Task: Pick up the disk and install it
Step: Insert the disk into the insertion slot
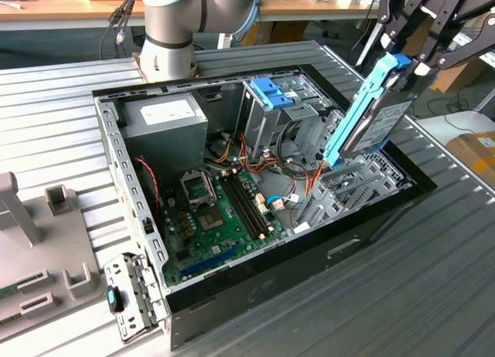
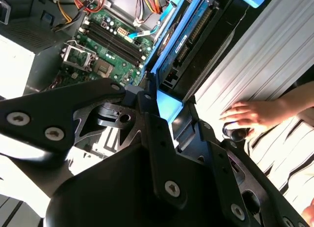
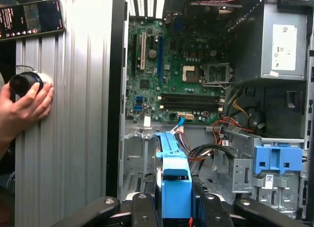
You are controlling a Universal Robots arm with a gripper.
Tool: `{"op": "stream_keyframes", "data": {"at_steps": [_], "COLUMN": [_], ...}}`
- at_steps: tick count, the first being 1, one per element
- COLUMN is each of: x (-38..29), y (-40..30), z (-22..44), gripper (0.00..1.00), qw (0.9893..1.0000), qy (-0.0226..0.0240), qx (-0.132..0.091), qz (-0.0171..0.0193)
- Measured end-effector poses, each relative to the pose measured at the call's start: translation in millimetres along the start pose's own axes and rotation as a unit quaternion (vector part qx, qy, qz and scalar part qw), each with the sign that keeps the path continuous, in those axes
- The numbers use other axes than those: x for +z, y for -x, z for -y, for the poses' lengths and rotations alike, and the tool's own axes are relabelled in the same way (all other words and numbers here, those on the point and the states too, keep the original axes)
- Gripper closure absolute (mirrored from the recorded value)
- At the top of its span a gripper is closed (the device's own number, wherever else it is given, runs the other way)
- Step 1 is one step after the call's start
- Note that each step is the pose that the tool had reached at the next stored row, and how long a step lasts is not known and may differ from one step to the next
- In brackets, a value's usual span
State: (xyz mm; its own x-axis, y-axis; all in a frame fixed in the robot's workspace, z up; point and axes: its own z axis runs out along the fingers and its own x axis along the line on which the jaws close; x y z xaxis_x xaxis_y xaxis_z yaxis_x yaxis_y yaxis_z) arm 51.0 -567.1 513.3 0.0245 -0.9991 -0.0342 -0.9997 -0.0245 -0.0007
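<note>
Ribbed grey metal forms the bench [image 1: 433, 295], and an open black computer case [image 1: 309, 253] lies on it with its open side up, across the middle of the exterior view. Inside the case are a green motherboard [image 1: 224, 210], a grey power supply [image 1: 166, 117] toward the upper left and a silver drive cage [image 1: 267, 110] topped by a blue clip [image 1: 272, 93]. The end effector [image 1: 406, 63], in the upper right of the exterior view, is pinching the disk [image 1: 371, 113] by its upper blue end. The disk hangs steeply tilted over the case's side at the exterior view's right, its lower end down among the grey drive bays; whether it touches them cannot be told. In the first wrist view black fingers [image 3: 142, 207] flank the disk's blue rail. A grey fixture [image 1: 39, 249] stands on the bench at the exterior view's left, and the arm's base [image 1: 166, 40] rises behind the case. Beyond it runs a wooden bench [image 1: 54, 5], and a cardboard box [image 1: 472, 152] sits low at the right edge. In the first wrist view a person's hand [image 3: 22, 106] rests on a black knob [image 3: 24, 82] at the bench's edge, near a phone [image 3: 32, 19]
</note>
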Motion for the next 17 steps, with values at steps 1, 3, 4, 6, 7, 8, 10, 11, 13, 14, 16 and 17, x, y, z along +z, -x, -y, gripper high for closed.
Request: {"op": "stream_keyframes", "data": {"at_steps": [1, 3, 4, 6, 7, 8, 10, 11, 13, 14, 16, 17], "x": [3.8, 9.2, 9.2, 10.2, 11.3, 12.9, 14.7, 17.2, 19.6, 19.6, 19.6, 19.8], "y": [-2.3, -3.8, -3.9, -6.2, -8.2, -9.0, -9.2, -9.4, -9.6, -9.6, -13.5, -16.1], "z": [2.4, 4.7, 4.8, 5.2, 5.6, 7.1, 14.3, 15.0, 15.3, 15.4, 15.6, 15.4], "gripper": [0.64, 0.64, 0.64, 0.64, 0.64, 0.64, 0.64, 0.64, 0.64, 0.64, 0.64, 0.64], "qw": [1.0000, 1.0000, 1.0000, 1.0000, 1.0000, 1.0000, 1.0000, 1.0000, 1.0000, 1.0000, 1.0000, 1.0000], "qy": [0.0000, 0.0000, 0.0000, 0.0000, 0.0000, 0.0000, 0.0000, 0.0000, 0.0000, 0.0000, 0.0000, -0.0001], "qx": [0.001, 0.001, 0.001, 0.001, 0.001, 0.001, 0.001, 0.001, 0.001, 0.001, 0.001, 0.001], "qz": [0.0000, -0.0001, -0.0001, 0.0000, 0.0000, 0.0002, -0.0001, 0.0000, 0.0000, -0.0001, 0.0000, 0.0000]}}
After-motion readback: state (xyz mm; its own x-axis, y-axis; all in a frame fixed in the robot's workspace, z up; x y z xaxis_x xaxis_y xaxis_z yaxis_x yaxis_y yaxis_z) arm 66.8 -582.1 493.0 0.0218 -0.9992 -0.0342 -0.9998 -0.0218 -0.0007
